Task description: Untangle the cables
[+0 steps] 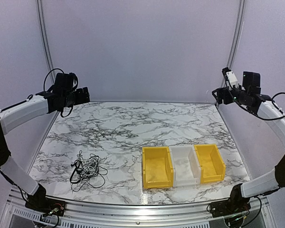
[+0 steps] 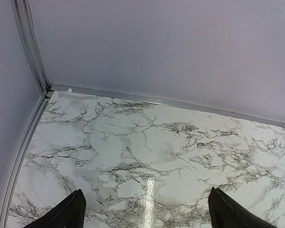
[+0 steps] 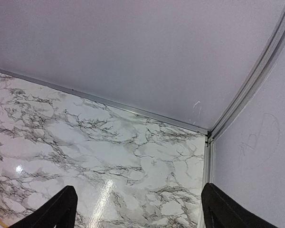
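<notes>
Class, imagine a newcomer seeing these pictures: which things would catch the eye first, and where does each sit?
A yellow bin, a white bin and a second yellow bin form a bright row at the front right of the marble table. Front left lies the small tangle of black and white cables. The left gripper and right gripper hang open above the far corners.

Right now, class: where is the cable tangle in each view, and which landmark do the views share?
Top external: cables lower left, on the marble table.
Left wrist: not in it.
Right wrist: not in it.
Shared landmark: the marble table, seen in all three.
</notes>
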Robot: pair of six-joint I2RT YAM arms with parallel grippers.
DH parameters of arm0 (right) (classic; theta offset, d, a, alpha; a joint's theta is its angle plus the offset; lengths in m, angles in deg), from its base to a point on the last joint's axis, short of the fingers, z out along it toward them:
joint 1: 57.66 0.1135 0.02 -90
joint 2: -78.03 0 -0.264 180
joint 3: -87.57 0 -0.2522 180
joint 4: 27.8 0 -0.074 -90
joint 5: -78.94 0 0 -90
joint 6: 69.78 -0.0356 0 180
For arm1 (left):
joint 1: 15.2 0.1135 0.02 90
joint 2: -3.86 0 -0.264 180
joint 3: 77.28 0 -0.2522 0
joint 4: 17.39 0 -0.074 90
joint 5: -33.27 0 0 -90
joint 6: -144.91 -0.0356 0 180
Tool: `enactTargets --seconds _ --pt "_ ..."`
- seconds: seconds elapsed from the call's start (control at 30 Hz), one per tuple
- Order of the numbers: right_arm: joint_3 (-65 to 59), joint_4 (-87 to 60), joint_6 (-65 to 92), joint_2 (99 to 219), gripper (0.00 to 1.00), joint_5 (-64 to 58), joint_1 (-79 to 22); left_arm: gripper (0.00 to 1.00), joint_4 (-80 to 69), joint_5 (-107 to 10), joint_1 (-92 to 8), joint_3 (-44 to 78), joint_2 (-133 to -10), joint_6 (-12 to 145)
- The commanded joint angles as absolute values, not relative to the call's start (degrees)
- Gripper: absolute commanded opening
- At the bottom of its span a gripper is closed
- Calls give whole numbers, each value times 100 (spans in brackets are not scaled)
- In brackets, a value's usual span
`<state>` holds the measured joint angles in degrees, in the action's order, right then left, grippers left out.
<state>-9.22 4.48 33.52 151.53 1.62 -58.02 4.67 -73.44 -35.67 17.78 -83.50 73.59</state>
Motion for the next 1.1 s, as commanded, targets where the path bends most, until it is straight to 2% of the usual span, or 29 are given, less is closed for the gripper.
enactTargets --seconds 0.0,0.13,0.27,0.47,0.57,0.63,0.83,1.07 --pt "-1001 281 3351 15206 93 -457 -5636 95 718 -6773 -3490 1631 -8043 7566" --pt "-1005 362 3894 15238 96 282 -5558 98 802 -6423 -3542 1805 -7764 7756" --pt "-896 453 4229 15425 91 918 -5208 93 1290 -6188 -3637 1830 -7457 7546" --pt "-838 558 4858 15731 88 1295 -4197 72 2144 -6076 -3938 2060 -6913 7519" --pt "-799 601 5051 15920 87 1428 -3693 52 3058 -6113 -4093 1912 -7018 7670" --pt "-778 591 5067 16039 87 1517 -3435 47 3373 -6256 -4290 2001 -6953 7787" --pt "-743 504 5013 16327 88 1681 -2924 51 3927 -6687 -4616 2603 -6496 8512" --pt "-803 447 4988 16326 88 1655 -2813 52 4816 -6182 -4693 3155 -6377 10349"
